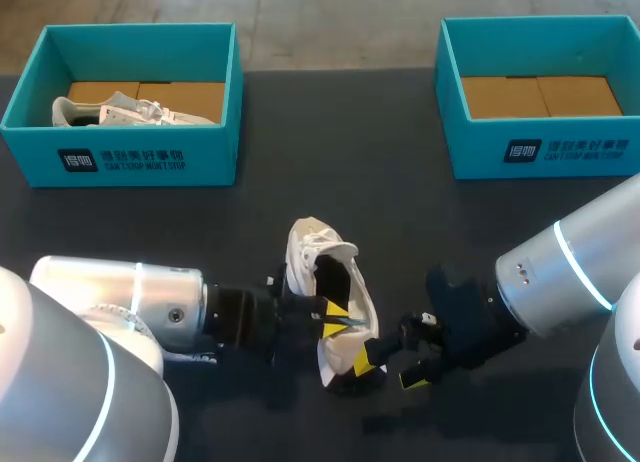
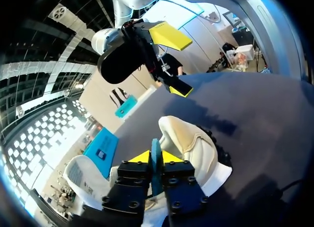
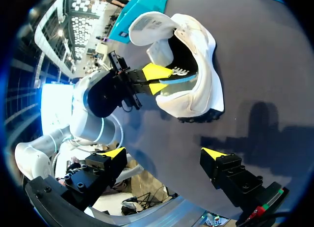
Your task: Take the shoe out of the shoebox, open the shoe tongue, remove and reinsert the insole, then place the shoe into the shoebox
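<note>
A white shoe (image 1: 362, 304) stands on its sole mid-table, tongue (image 1: 312, 244) folded back and the opening facing up. My left gripper (image 1: 338, 317) reaches into that opening and is shut on the thin teal edge of the insole (image 2: 155, 147), which stands between its yellow tips (image 2: 155, 158). The right wrist view shows the same pinch (image 3: 157, 78) inside the shoe (image 3: 208, 65). My right gripper (image 1: 390, 372) hovers open by the shoe's heel end, holding nothing; its fingers (image 3: 164, 153) stand wide apart short of the shoe (image 2: 194, 143).
A teal shoebox (image 1: 140, 162) at the back left holds another pale shoe (image 1: 125, 110). A second teal shoebox (image 1: 540, 147) at the back right shows only its cardboard floor. Dark tabletop lies between the boxes and the shoe.
</note>
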Tool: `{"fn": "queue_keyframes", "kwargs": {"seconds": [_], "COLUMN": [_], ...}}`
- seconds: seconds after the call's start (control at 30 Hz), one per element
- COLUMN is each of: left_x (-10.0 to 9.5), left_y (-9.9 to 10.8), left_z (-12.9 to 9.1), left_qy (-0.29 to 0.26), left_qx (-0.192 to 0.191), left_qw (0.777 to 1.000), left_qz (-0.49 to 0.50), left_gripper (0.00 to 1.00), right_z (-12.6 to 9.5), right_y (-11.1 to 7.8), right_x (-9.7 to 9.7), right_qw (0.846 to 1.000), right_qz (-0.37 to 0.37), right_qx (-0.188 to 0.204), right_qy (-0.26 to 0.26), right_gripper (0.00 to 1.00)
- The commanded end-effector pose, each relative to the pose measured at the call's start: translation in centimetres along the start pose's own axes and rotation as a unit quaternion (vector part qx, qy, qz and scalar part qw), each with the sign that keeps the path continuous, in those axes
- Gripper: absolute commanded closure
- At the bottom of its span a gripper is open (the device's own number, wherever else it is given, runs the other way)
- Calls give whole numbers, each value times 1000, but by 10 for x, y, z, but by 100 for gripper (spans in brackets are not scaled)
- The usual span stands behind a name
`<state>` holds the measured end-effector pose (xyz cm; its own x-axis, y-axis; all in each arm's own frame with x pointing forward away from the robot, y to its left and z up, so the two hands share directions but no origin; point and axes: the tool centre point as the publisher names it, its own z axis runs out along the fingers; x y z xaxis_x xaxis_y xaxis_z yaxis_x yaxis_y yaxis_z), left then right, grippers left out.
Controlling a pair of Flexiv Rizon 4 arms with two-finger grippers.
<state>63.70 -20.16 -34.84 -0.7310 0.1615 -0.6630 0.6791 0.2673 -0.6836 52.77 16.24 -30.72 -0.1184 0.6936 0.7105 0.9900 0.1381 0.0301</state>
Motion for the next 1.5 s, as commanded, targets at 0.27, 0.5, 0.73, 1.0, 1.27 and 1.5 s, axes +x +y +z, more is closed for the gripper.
{"fn": "queue_keyframes", "kwargs": {"seconds": [0.27,0.5,0.73,1.0,1.27,1.5], "left_x": [1,-3,-2,1,-9,-23], "left_y": [-11,-18,-19,-18,-25,-36], "left_z": [-18,-28,-37,-50,-64,-74], "left_qy": [10,11,23,49,94,169], "left_qx": [-2,-4,-8,-18,-27,-36], "left_qw": [1000,1000,1000,999,995,984], "left_qz": [8,15,10,8,20,36], "left_gripper": [59,67,70,71,77,83], "right_z": [1,1,1,1,1,0], "right_y": [-2,-2,-2,-2,-2,0], "right_x": [1,1,1,1,1,-1], "right_qw": [1000,1000,1000,1000,1000,1000], "right_qz": [1,1,1,1,1,0], "right_qx": [-2,-2,-2,-2,-2,0], "right_qy": [-2,-2,-2,-2,-2,-2], "right_gripper": [0,0,0,0,0,0]}}
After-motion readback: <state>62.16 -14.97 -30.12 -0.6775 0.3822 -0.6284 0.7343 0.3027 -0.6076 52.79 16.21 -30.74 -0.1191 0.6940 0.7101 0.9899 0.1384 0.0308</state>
